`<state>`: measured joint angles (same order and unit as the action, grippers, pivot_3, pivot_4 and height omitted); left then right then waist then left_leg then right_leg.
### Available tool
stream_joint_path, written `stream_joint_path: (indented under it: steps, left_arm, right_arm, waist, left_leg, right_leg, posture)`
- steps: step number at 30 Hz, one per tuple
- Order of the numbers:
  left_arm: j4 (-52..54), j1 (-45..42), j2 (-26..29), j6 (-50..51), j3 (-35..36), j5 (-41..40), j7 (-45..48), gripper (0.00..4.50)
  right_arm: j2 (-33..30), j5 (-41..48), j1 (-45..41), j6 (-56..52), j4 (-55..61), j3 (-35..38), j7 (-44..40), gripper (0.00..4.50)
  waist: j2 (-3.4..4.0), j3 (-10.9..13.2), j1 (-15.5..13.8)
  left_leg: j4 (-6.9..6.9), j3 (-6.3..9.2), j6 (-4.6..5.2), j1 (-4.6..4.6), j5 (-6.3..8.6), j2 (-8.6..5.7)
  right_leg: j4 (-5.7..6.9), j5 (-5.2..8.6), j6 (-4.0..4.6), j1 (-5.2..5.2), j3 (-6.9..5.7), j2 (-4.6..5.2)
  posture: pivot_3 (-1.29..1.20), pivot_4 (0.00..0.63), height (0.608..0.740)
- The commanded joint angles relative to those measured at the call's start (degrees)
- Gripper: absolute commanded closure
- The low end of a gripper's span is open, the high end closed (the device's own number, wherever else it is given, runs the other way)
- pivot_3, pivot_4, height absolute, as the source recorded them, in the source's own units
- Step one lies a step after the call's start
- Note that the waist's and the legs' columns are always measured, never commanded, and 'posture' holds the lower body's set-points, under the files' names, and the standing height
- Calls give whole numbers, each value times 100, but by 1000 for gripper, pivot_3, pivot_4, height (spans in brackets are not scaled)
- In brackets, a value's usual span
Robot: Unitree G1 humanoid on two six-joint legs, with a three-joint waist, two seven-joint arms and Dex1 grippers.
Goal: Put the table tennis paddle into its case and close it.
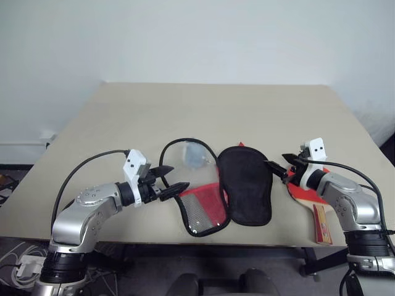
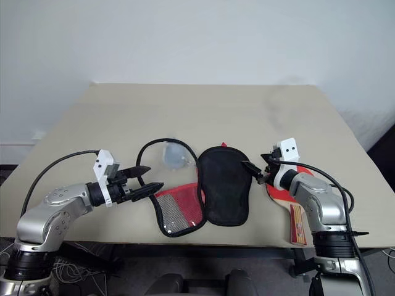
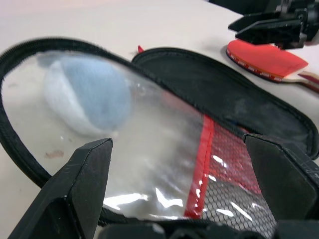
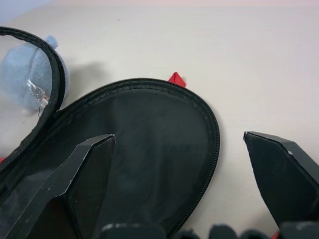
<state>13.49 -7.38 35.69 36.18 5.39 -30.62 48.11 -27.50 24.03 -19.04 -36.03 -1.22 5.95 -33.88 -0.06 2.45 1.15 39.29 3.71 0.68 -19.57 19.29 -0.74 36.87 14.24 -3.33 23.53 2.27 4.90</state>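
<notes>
Case [image 1: 237,185] lies unzipped, splayed flat mid-table, black lining up, clear-and-mesh flap folded out to left: ready to receive paddle. Table tennis paddle [image 1: 303,195] rests at right near edge, just beside case, untouched. Left gripper [image 1: 168,182] hovers at flap, fingers spread, empty. Right gripper [image 1: 279,168] poised between paddle and case, fingers spread, empty. Judgement: insertion not yet begun.

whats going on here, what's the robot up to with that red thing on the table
A two-armed robot is set to pack a table tennis paddle into its case. The case lies unzipped and spread flat on the table, black lining up. The paddle lies on the table beside it, under the right gripper. Both the right gripper and the left gripper are open and hold nothing.
</notes>
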Motion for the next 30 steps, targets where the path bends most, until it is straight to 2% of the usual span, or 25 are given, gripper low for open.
stream_joint_path:
  steps: [1,8,15,21,25,30]
  left_arm:
    - [16,-79,2,-182,10,47,19,0]
    - [-156,-504,-77,-104,-269,30,158,0]
    - [-376,-944,-238,69,-659,-55,430,0]
    - [-653,-1319,-352,155,-1036,39,688,0]
    - [-920,-1574,-457,99,-1240,161,772,0]
    - [-1110,-1861,-609,10,-1358,210,900,0]
  right_arm:
    - [51,-74,-225,177,-23,12,25,26]
    - [-33,-106,-127,-21,37,400,403,26]
    - [-446,382,726,-1521,1461,1397,936,26]
    - [-560,792,1528,-2873,2744,2276,1423,26]
    - [-610,925,1926,-3337,3148,2538,1478,26]
    - [-315,1121,2411,-3903,3796,2799,1655,26]
  waist:
    - [0,0,-1]
    - [0,-1,-4]
    - [1,-3,-22]
    - [2,-5,-18]
    - [2,-7,-20]
    - [2,-9,-31]
  left_leg:
    - [1,0,0,0,0,0]
    - [6,2,0,-1,0,-6]
    - [8,4,1,-4,0,-8]
    - [15,-1,3,-1,1,-8]
    - [20,2,4,-1,2,-7]
    - [35,2,12,-2,6,-9]
  right_leg:
    - [1,0,0,0,0,0]
    - [3,0,0,-2,-1,3]
    - [4,0,0,-2,0,3]
    - [10,0,-1,-7,5,2]
    - [12,0,-1,-10,2,-1]
    - [13,0,-2,-15,3,0]
  posture:
    - [0,0,716]
    - [0,0,716]
    - [0,0,716]
    - [0,0,716]
    - [0,0,716]
    - [0,0,716]
